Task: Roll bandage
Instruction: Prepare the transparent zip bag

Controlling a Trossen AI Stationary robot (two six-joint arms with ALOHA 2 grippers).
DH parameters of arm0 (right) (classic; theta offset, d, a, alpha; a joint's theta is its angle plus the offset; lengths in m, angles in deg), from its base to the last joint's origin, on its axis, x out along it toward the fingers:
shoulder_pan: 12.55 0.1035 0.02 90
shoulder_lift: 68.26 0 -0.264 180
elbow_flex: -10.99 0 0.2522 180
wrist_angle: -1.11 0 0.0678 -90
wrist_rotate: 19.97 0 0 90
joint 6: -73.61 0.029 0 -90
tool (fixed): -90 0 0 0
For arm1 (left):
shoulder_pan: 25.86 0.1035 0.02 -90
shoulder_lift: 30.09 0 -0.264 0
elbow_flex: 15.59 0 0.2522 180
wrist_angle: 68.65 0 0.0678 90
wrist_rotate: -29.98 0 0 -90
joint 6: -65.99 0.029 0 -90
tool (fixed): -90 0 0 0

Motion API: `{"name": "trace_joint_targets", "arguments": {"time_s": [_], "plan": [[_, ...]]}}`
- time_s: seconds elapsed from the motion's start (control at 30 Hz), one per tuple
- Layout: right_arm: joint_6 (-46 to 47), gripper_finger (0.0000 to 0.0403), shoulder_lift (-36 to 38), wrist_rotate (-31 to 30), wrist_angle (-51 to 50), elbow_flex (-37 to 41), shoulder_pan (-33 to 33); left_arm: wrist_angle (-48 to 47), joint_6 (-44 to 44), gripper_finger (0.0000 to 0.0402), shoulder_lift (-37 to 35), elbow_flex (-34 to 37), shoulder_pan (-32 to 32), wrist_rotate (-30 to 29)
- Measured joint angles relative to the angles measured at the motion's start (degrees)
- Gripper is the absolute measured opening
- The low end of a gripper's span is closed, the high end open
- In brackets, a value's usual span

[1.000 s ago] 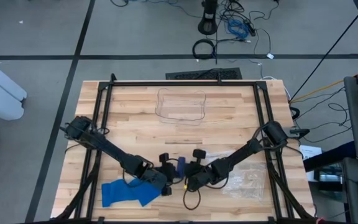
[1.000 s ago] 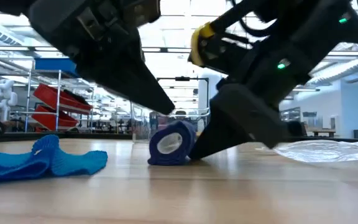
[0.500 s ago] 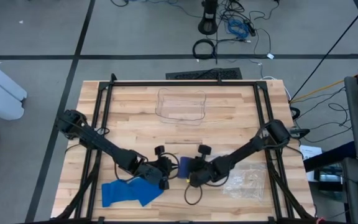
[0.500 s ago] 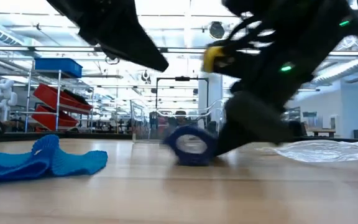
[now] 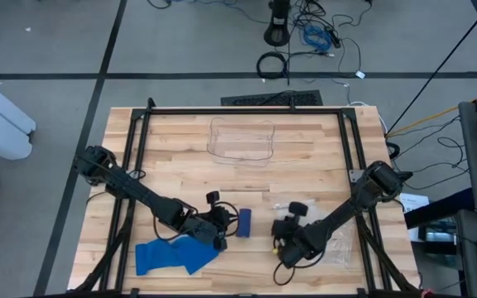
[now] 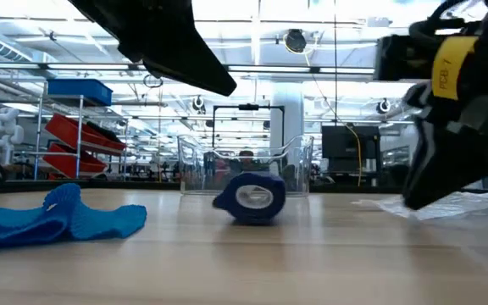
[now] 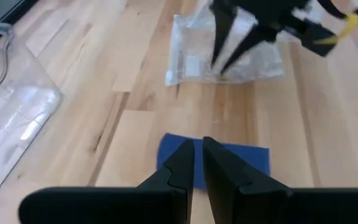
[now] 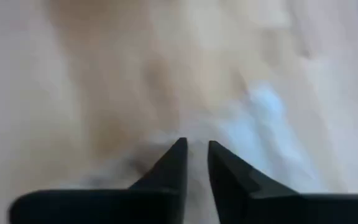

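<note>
The dark blue bandage roll (image 5: 243, 222) (image 6: 252, 197) (image 7: 229, 163) lies free on the wooden table on its curved side, one open end toward the near edge. My left gripper (image 5: 224, 232) (image 6: 225, 85) (image 7: 197, 146) hovers above and just left of it, shut with only a thin slit and holding nothing. My right gripper (image 5: 286, 242) (image 6: 411, 202) (image 8: 195, 146) is to the right of the roll, over the left edge of a clear plastic bag (image 5: 331, 242). It points down, its fingers close together with nothing between them.
A crumpled light blue cloth (image 5: 170, 257) (image 6: 58, 216) lies at the near left. A clear plastic container (image 5: 241, 141) (image 6: 244, 165) stands at the far middle. Bare wood (image 5: 305, 165) lies between the container and the roll.
My right gripper has left the roll and swung toward the table's right and near edges, rising a little, until it is over the plastic bag. My left gripper has lifted up off the roll. The roll has rolled a short way to the right and now lies free.
</note>
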Motion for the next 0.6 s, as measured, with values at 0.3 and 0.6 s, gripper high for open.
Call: {"name": "trace_joint_targets", "arguments": {"time_s": [0.3,0.6], "plan": [[8.79,0.0144,10.34,-7.13,-18.28,-0.08,0.02,-0.02,-0.29,0.0041,0.00,0.00,2.27,1.52],[-10.05,0.0148,25.12,5.38,-0.38,14.27,-8.05,2.60,7.42,0.0041,-2.71,-0.09,3.50,8.04]]}}
